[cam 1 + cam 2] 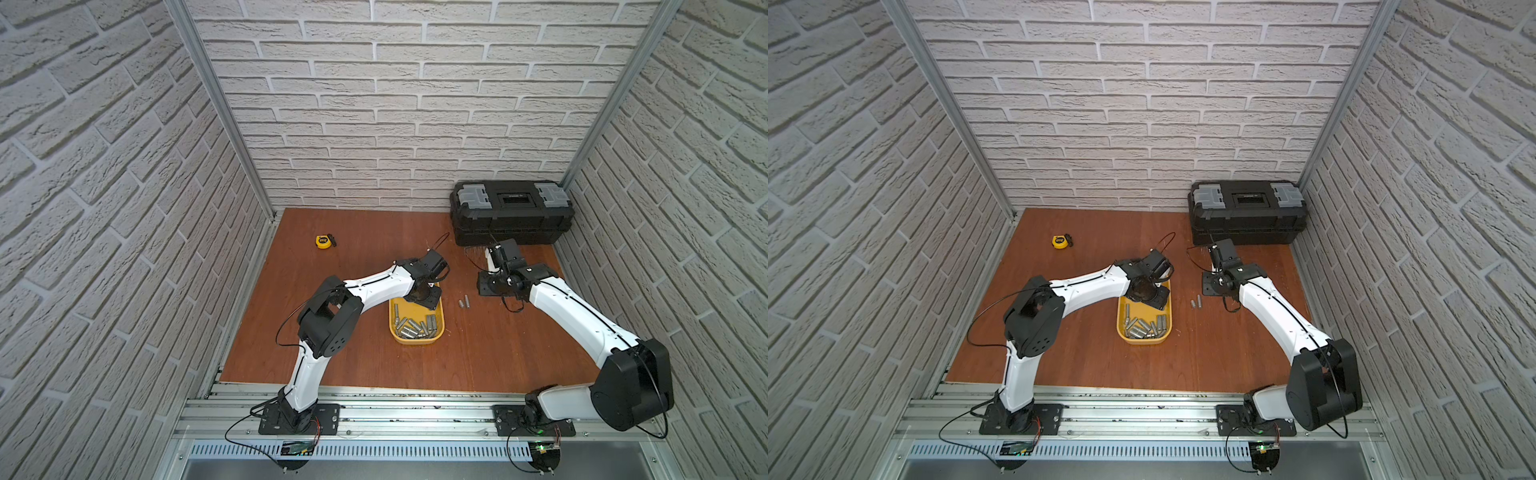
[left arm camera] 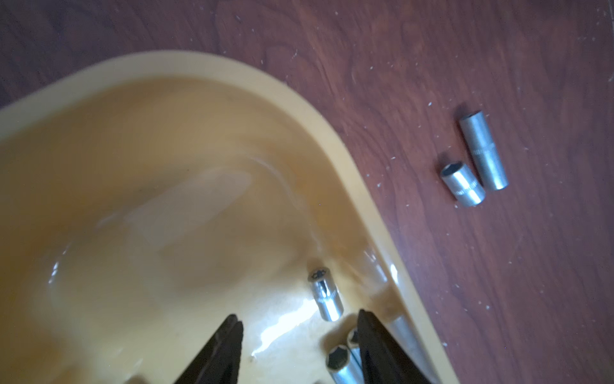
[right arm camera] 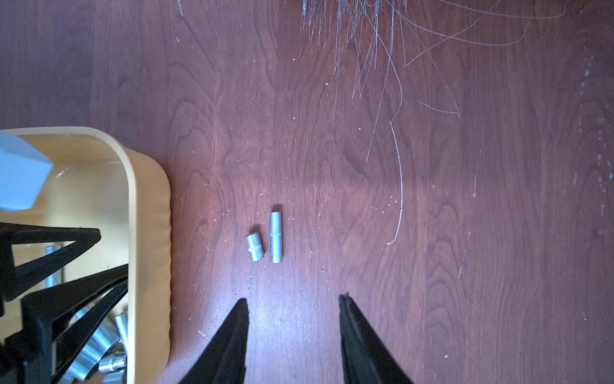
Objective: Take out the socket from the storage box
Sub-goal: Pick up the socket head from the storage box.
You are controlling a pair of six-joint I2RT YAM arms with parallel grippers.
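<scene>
Sockets (image 1: 415, 326) lie heaped at the near end of the yellow storage box (image 1: 417, 342), which sits mid-surface (image 1: 353, 361) between the two arms. Down in the box's far end, the left jaws stand part open with nothing between them. In the left wrist view a small socket (image 2: 325, 294) lies on the tub floor just ahead of the tips, and two more sit against the inner side of one finger (image 2: 375, 352).

Out on the surface just beside the box lie a short socket (image 3: 255, 247) and a long socket (image 3: 275, 237), side by side, touching or nearly so. Near that pair the right jaws hover over bare wood, part open and empty.

A black toolbox (image 1: 511, 216) stands in the far right corner, and a yellow tape measure (image 1: 323, 241) lies far left.
</scene>
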